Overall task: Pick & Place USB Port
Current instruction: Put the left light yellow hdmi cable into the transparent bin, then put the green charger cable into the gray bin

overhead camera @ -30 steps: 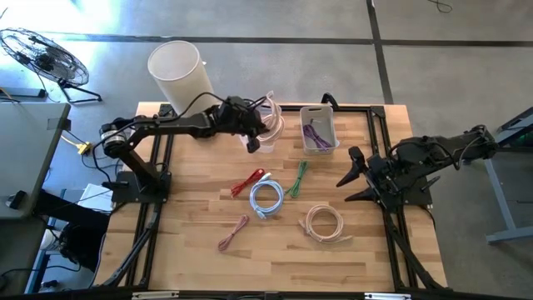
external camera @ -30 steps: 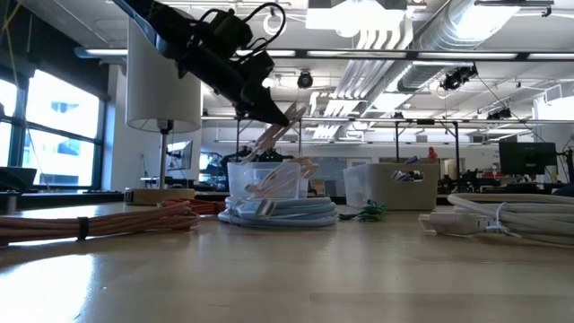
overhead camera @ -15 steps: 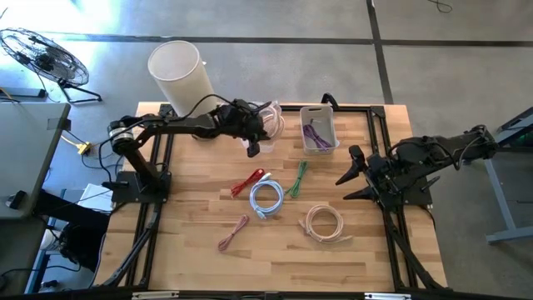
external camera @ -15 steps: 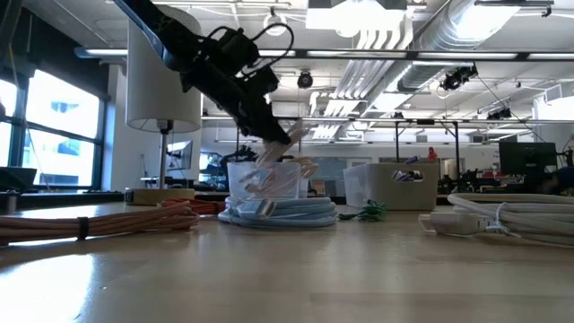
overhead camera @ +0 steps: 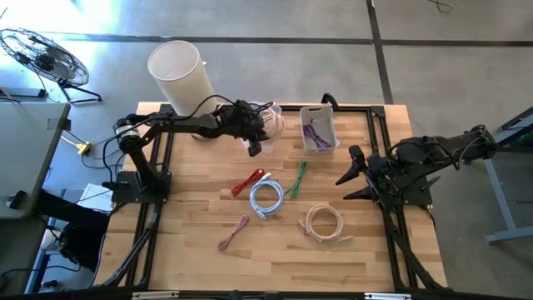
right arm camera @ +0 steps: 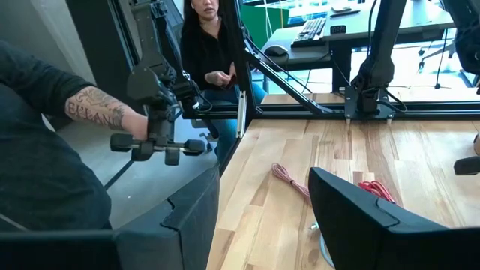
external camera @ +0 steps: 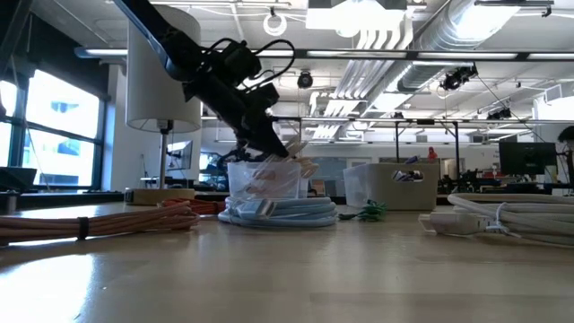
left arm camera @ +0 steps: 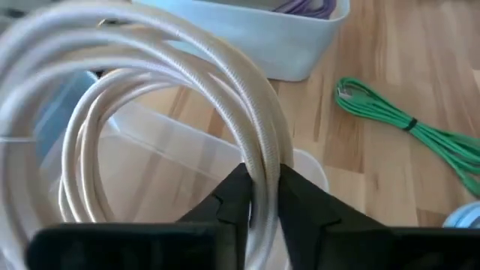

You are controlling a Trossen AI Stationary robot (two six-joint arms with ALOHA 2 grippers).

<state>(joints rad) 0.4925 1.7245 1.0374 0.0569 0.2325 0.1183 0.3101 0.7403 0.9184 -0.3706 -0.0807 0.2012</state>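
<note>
My left gripper [overhead camera: 258,132] is over a clear plastic tub [external camera: 263,181] at the table's far side, shut on a coil of cream-white cable [left arm camera: 150,97]. In the low view the coil [external camera: 269,175] hangs partly inside the tub. Beside the tub stands a white bin [overhead camera: 318,129] with a purple cable in it. My right gripper [overhead camera: 354,177] waits open at the table's right side, above the wood, touching nothing. My left gripper pinches several strands of the cream-white coil [left arm camera: 262,161] between its two fingers [left arm camera: 236,196], which lie across the strands. It comes slanting down from the table's left. The coil hangs below the fingers, its lower loops inside the clear tub [left arm camera: 187,146].
On the wood lie a red cable [overhead camera: 248,181], a pale blue coil [overhead camera: 266,198], a green cable [overhead camera: 297,178], a pink cable [overhead camera: 234,232] and another cream coil [overhead camera: 324,223]. A white cylinder [overhead camera: 178,73] stands at the far left corner. People stand beyond the table [right arm camera: 75,120].
My left gripper has moved down toward the clear tub, still shut on the coil. The coil, which already hung partly below the tub's rim, has sunk with it, and its lower loops now sit inside the tub.
</note>
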